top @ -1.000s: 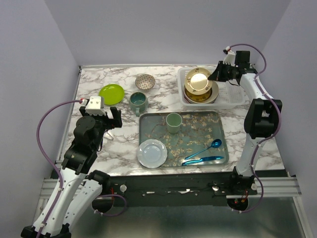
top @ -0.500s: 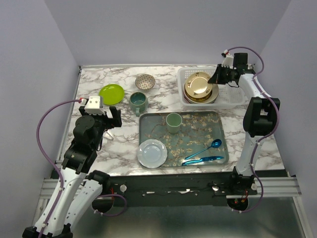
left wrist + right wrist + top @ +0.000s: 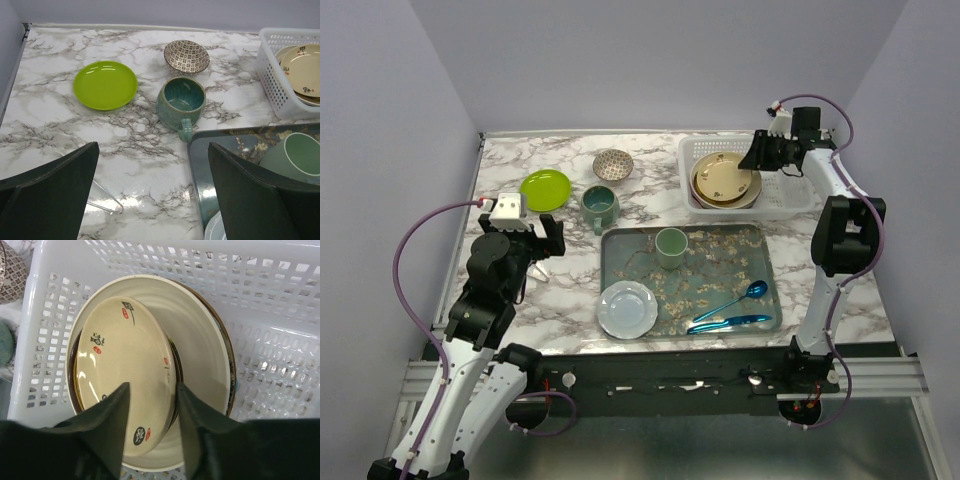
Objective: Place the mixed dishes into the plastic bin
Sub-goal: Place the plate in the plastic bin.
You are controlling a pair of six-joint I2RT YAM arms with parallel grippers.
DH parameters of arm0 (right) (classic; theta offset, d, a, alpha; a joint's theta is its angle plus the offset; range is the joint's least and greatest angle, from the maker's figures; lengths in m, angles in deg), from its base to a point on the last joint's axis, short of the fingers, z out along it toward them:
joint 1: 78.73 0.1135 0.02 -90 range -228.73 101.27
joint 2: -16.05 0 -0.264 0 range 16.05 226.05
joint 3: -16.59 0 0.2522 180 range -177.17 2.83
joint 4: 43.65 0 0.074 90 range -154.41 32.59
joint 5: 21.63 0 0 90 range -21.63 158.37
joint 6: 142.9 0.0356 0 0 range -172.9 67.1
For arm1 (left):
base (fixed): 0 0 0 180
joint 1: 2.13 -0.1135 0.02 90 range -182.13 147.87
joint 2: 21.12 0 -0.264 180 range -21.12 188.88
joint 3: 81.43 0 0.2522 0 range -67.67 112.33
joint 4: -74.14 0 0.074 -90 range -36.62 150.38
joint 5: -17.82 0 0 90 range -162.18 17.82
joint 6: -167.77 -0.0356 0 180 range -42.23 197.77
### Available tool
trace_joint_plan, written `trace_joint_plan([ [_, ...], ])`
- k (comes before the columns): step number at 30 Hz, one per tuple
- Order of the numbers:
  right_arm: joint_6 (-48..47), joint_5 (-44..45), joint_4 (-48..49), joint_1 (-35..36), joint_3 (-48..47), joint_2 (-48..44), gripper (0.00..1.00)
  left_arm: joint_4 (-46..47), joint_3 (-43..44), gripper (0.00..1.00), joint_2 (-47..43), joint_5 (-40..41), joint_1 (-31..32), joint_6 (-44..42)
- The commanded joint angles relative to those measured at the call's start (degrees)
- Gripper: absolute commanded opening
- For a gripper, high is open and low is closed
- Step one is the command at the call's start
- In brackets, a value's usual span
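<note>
The right end effector [image 3: 152, 390] hangs over the white plastic bin [image 3: 280, 365]. Its fingers are a little apart, and the near rim of the cream plate [image 3: 125, 365] sits between them without being pinched. That plate lies tilted on a stack of plates in the bin, at the upper right of the top view. The left end effector [image 3: 152, 147] is wide apart and holds nothing.

On the counter [image 3: 55, 120] sit the lime green plate [image 3: 105, 84], the dark teal mug [image 3: 181, 101] and the small speckled bowl [image 3: 186, 56]. They look hard, smooth and slippery, and would likely chip if dropped. The flat plate is best pinched at its rim, and the mug at its wall or handle. The marble counter is shiny, so dishes may slide. The bin has free room on its right side.
</note>
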Motion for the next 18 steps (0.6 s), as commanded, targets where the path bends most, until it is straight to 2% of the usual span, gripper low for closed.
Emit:
trace_joint_plan([
  [1,-2.9,2.8,-1.0,-0.4,0.6,-2.6,0.57,1.5,-0.9,0.99,-0.3,-1.3,-0.8,0.3],
  [3,-4.0,3.9,-0.9,-0.4,1.2,-3.9,0.62,1.5,-0.9,0.99,-0.3,-1.5,-1.0,0.5],
  [10,-6.3,3.4,-0.4,-0.3,6.3,-9.8,0.63,1.5,-0.8,0.99,-0.3,-1.6,-1.3,0.8],
  [18,-8.8,-5.2,2.7,-0.4,16.3,-19.6,0.63,1.5,-0.4,0.99,0.3,-3.3,-2.5,2.4],
])
